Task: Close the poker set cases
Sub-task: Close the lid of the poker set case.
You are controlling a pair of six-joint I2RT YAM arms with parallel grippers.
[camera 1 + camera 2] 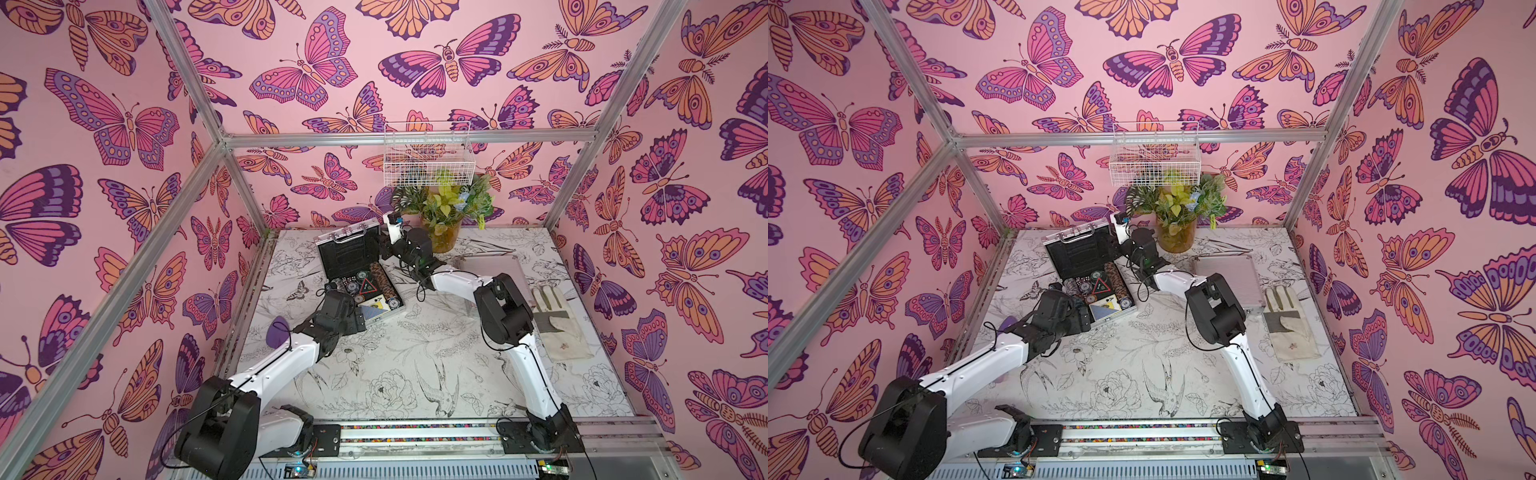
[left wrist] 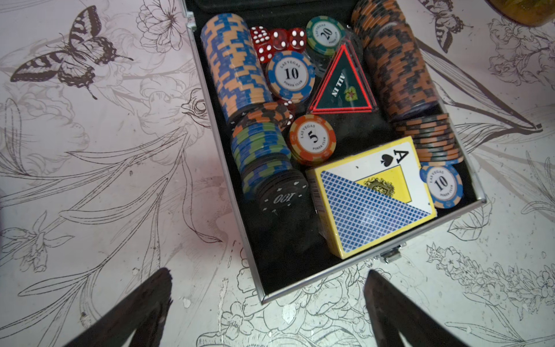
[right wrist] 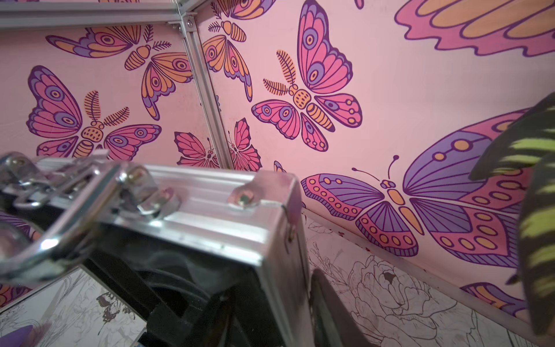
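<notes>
- Hovering just beside the near corner of the open silver aluminium poker case (image 2: 271, 237), the left gripper (image 2: 268, 273) held its fingers wide.
- That case lay far left on the counter (image 1: 415, 353), chips (image 2: 234, 69) and cards (image 2: 372, 198) showing, black-lined lid (image 1: 347, 251) raised.
- The right gripper (image 3: 270, 315) straddled the lid's side rim with narrowed fingers; whether they pinched it was unclear.
- Closing this case seemed the step in hand; next, the lid needed swinging down onto the base.
- The second ribbed silver case (image 1: 1233, 274) lay shut further right, beside a pale glove (image 1: 1287, 328).
</notes>
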